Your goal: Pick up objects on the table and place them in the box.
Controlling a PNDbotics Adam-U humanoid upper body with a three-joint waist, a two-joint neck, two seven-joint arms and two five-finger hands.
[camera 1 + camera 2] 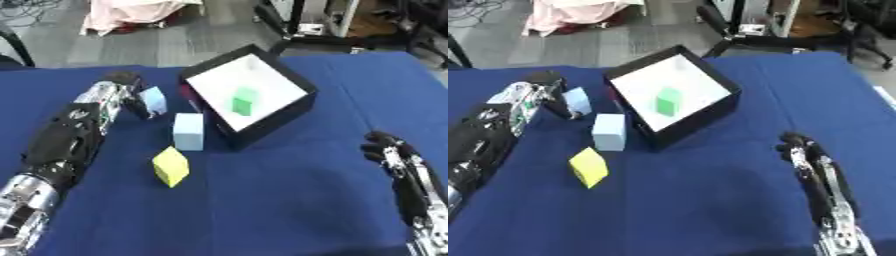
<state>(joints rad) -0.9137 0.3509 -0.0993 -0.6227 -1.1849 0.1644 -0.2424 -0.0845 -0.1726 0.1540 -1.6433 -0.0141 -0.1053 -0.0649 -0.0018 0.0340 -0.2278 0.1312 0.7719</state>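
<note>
Left robot hand (131,95), at ten o'clock, reaches across the blue desk (289,200), fingers curled beside a pale blue block (154,99); whether they clamp it cannot be told. Right robot hand (385,148), at four o'clock, rests idle with fingers curled and holding nothing; the right eye view shows more of its forearm. Black box (297,107), white-floored, sits just above centre toward one o'clock, with a green cube (244,101) inside. Larger light blue block (188,131) stands upright just beside the box's near corner. Yellow block (171,166) lies tilted at seven o'clock of centre, apart from the others.
</note>
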